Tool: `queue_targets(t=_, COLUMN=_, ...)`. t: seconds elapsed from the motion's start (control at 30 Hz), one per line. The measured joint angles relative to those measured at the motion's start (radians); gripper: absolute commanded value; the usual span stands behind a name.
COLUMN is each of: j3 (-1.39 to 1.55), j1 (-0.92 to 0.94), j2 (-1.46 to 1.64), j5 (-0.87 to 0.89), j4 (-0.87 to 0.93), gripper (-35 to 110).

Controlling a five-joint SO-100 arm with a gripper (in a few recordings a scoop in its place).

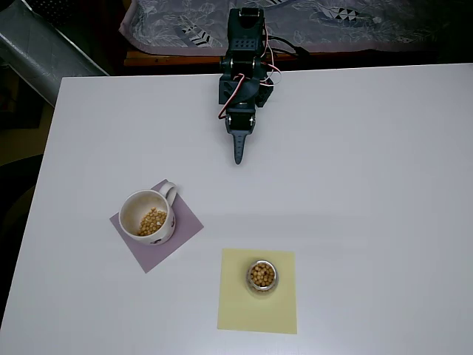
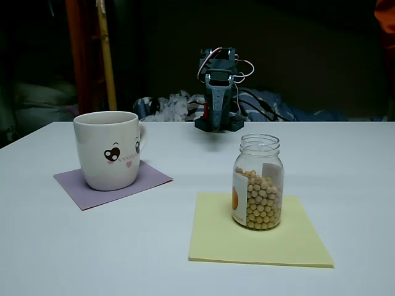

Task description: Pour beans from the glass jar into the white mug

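The white desk point(image 1: 369, 185) is wide and mostly bare. At its far edge the dark arm point(image 1: 244, 66) sits folded, its pincer point(image 1: 238, 151) pointing down at the desk, fingers pressed together and holding nothing. Nearer, the white mug point(image 2: 108, 157) stands upright on a purple mat point(image 2: 154, 179), some beans point(image 1: 152, 221) already inside. Well apart, the glass jar point(image 2: 258, 182) stands on a yellow mat point(image 2: 210, 240), about two-thirds full. No grasp has begun, I judge; next the pincer must spread and reach out to the jar.
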Motion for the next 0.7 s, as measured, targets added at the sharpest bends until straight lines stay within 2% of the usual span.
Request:
queue_targets(t=0.2, j3=0.0, j1=0.0, j2=0.0, j5=0.0, j4=0.0, gripper=0)
queue_targets(t=0.33, j3=0.0, j1=0.0, j2=0.0, j5=-0.008, j4=0.0, gripper=18)
queue_targets(t=0.53, j3=-0.087, j1=0.08, j2=0.0, j5=-0.282, j4=0.095, gripper=30)
queue_targets(t=0.7, j3=-0.239, j1=0.137, j2=-0.074, j5=-0.526, j4=0.051, gripper=52)
